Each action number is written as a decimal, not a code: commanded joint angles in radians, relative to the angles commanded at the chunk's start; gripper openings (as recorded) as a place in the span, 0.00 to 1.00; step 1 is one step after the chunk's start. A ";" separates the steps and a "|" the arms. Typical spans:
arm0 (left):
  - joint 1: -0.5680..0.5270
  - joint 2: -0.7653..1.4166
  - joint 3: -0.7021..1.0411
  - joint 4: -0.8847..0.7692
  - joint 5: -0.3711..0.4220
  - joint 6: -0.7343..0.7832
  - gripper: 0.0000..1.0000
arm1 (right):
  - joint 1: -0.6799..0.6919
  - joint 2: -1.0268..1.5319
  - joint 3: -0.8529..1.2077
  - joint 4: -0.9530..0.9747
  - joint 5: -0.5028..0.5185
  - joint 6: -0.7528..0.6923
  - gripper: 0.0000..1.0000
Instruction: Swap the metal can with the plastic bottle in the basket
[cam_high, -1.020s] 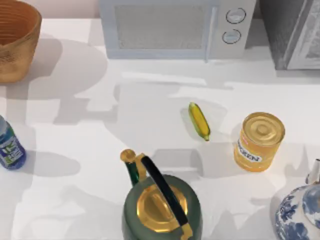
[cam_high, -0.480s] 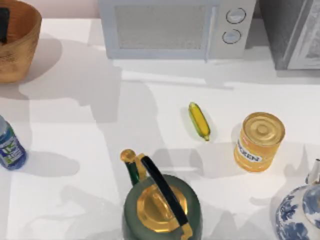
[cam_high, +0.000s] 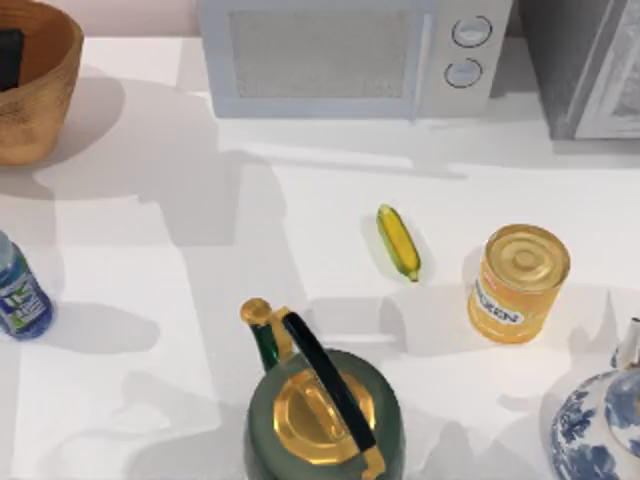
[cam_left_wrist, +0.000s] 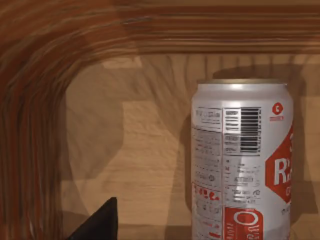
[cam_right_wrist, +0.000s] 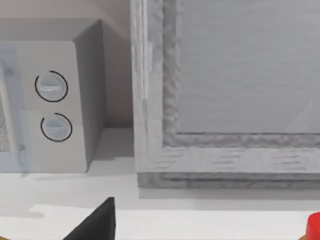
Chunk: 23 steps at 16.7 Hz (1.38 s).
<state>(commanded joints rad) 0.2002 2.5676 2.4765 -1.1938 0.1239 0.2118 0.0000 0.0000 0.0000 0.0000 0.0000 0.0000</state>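
The wicker basket (cam_high: 45, 105) stands at the table's far left corner. My left gripper (cam_high: 8, 57) shows as a dark block inside it at the view's edge. In the left wrist view the white metal can (cam_left_wrist: 241, 160) with red label marks lies on its side on the basket floor, close to the ribbed basket wall (cam_left_wrist: 30, 100). One black fingertip (cam_left_wrist: 98, 224) is well off to the side of the can, not touching it; the gripper is open. The blue plastic bottle (cam_high: 18, 292) stands on the table at the left edge. My right arm is parked, one fingertip (cam_right_wrist: 97, 222) showing.
A green and gold kettle (cam_high: 322, 405) sits front centre, a corn cob (cam_high: 398, 241) mid-table and a golden-yellow can (cam_high: 517, 283) to its right. A blue-white teapot (cam_high: 600, 430) is at the front right. A microwave (cam_high: 340, 55) and a grey appliance (cam_high: 590, 65) line the back.
My left gripper has come into the basket, where a second ago none was seen. Arm shadows have shifted across the table. No object has moved.
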 joint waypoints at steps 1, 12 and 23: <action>-0.007 0.000 -0.002 0.002 0.000 -0.001 1.00 | 0.000 0.000 0.000 0.000 0.000 0.000 1.00; -0.013 0.107 -0.023 0.131 -0.002 -0.012 1.00 | 0.000 0.000 0.000 0.000 0.000 0.000 1.00; -0.013 0.107 -0.023 0.131 -0.002 -0.012 0.17 | 0.000 0.000 0.000 0.000 0.000 0.000 1.00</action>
<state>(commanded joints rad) 0.1875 2.6746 2.4539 -1.0627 0.1219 0.1999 0.0000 0.0000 0.0000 0.0000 0.0000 0.0000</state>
